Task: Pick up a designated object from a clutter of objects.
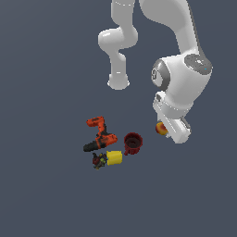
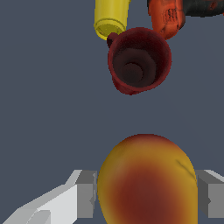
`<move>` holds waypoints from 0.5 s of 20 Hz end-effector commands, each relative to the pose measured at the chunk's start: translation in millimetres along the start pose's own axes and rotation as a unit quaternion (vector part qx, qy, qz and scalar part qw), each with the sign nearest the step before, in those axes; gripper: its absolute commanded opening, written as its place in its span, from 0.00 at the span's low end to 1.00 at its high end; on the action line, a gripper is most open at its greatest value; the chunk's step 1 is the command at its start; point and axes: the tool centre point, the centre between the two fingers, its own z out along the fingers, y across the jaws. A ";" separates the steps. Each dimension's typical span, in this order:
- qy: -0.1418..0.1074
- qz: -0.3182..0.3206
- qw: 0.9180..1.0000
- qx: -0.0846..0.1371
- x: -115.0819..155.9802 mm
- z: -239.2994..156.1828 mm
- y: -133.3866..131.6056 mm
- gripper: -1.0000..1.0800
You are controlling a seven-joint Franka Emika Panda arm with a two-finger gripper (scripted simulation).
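The designated object (image 2: 146,183), a small yellow-orange ball with a red patch, fills the near part of the wrist view. It sits between my gripper's (image 2: 148,199) grey fingers (image 2: 85,197), and a pad meets it on each side. In the exterior view the ball (image 1: 160,128) peeks out beside the white hand of my gripper (image 1: 165,131), to the right of the clutter of objects. That clutter holds the dark red mug (image 1: 132,143), the yellow cylinder (image 1: 114,158), the orange-and-black drill (image 1: 100,137) and a small dark multicoloured item (image 1: 98,160).
The mug (image 2: 139,60) stands upright just past the ball in the wrist view, with the yellow cylinder (image 2: 111,18) and the drill (image 2: 168,15) behind it. The arm's white base (image 1: 118,82) stands further back. The floor is a plain dark grey.
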 end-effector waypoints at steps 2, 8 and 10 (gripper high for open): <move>0.000 0.000 1.000 0.001 -6.6 -42.2 8.1 0.00; 0.001 0.000 1.000 0.001 -17.4 -107.8 19.9 0.00; 0.001 0.000 1.000 0.001 -20.6 -127.0 23.2 0.00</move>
